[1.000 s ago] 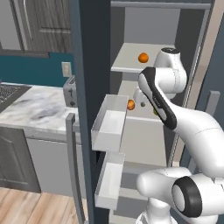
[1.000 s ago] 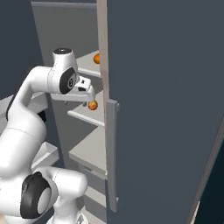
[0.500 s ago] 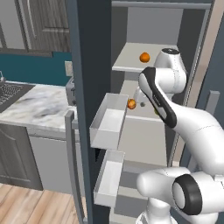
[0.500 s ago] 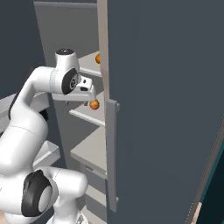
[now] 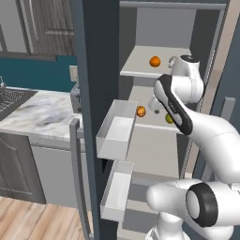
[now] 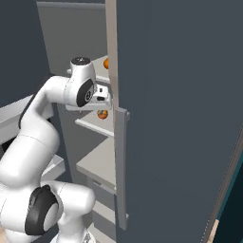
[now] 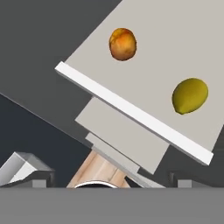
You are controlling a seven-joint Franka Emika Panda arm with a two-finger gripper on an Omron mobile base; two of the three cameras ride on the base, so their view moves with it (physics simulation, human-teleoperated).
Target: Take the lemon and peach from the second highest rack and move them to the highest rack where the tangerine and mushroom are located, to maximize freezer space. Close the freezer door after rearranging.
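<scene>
Left base view showed a kitchen with dark grey upper cabinets (image 5: pixel 42 23) above a teal wall, a marble-topped counter (image 5: pixel 42 115) over grey lower cabinets, and wood flooring (image 5: pixel 28 218) at the lower left. A tall dark freezer door (image 5: pixel 96 70) stood open in the middle of the scene, with a grey bar handle (image 5: pixel 77 178) on its edge and two white door bins (image 5: pixel 115 136) mounted one above the other on its inner side. In the right base view the same kind of dark door panel (image 6: pixel 180 118) stood in front of the shelves.

Inside the freezer, the highest rack (image 5: pixel 140 65) carried the tangerine (image 5: pixel 155 61), with a small pale shape just beside it that was too indistinct to name. On the second highest rack (image 5: pixel 150 123) below lay the peach (image 5: pixel 140 111) toward the left and the lemon (image 5: pixel 169 118) to its right, apart from one another and both still on that rack. The hand view looked down on this rack's pale surface (image 7: pixel 166 57), with the peach (image 7: pixel 122 43) and lemon (image 7: pixel 190 96) lying well back from its white front edge.

The hand (image 5: pixel 154 103) hung just in front of the second highest rack's front edge, gripping nothing; I could not tell how far apart its fingers stood.
</scene>
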